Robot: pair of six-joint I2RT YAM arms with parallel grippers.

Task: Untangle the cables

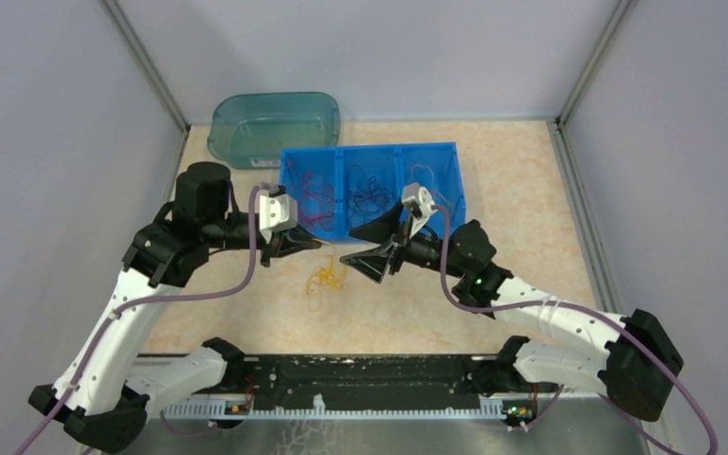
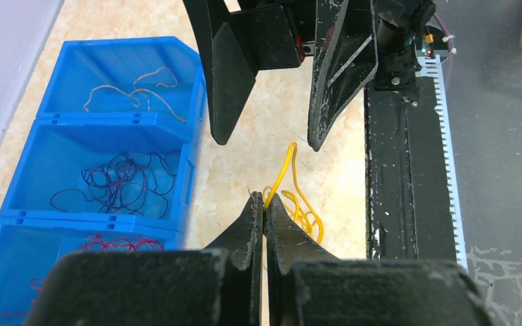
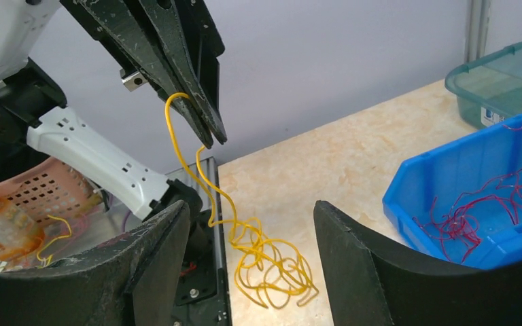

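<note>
At the near edge of the tabletop (image 1: 521, 209) a black rail (image 1: 360, 379) runs between the two arm bases. Just beyond it, on the bare marbled surface between the arms, lies a loose curly clump of yellow cables (image 1: 327, 278). One strand rises from this clump to the left gripper (image 2: 264, 204), whose jaws are pressed together on it; in the right wrist view the strand loops up and over beside the pinched tips. The right gripper (image 1: 370, 258) hangs just right of the clump with its jaws wide apart and nothing between them, pointing toward the left gripper. Behind both grippers sits a blue bin (image 1: 370, 149) with three compartments in a row. Its left compartment holds red cables (image 1: 315, 204), the middle one holds dark purple cables (image 1: 370, 194), and the right one holds a few pale orange strands (image 2: 132, 92). Farthest back, at the left rear corner and just beside the bin, stands a translucent teal tub (image 1: 275, 128).
</note>
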